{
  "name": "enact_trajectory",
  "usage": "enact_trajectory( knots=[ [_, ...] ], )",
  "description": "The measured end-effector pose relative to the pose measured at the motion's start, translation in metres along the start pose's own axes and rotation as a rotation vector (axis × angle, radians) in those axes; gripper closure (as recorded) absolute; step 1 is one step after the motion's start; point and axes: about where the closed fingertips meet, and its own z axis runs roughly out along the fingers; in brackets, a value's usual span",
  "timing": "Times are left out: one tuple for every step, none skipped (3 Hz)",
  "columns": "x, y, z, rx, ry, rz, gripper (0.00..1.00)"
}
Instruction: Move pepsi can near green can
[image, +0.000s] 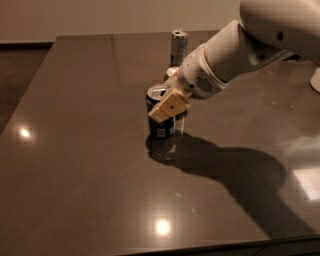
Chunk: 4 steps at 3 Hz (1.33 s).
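Note:
The pepsi can (161, 128), dark blue with a silver top, stands upright on the dark table (75, 150) near its middle. My gripper (162, 104) is shut on the pepsi can, with a tan finger (170, 106) across the can's front. The green can (171, 73) stands right behind the pepsi can, close to it. It is mostly hidden by my gripper and wrist; only its silver top edge and a sliver of its base show. I cannot tell whether the two cans touch.
A tall slim silver can (178, 46) stands at the back of the table behind the green can. My white arm (240, 47) reaches in from the upper right and casts a large shadow on the table's right front.

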Motion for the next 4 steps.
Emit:
enact_trajectory(
  knots=[
    [0.013, -0.014, -0.007, 0.042, -0.005, 0.029, 1.00],
    [0.027, -0.028, -0.017, 0.085, -0.003, 0.059, 0.85],
    [0.039, -0.035, -0.020, 0.120, -0.004, 0.084, 0.54],
    [0.043, -0.034, -0.018, 0.133, -0.013, 0.091, 0.31]
  ],
)
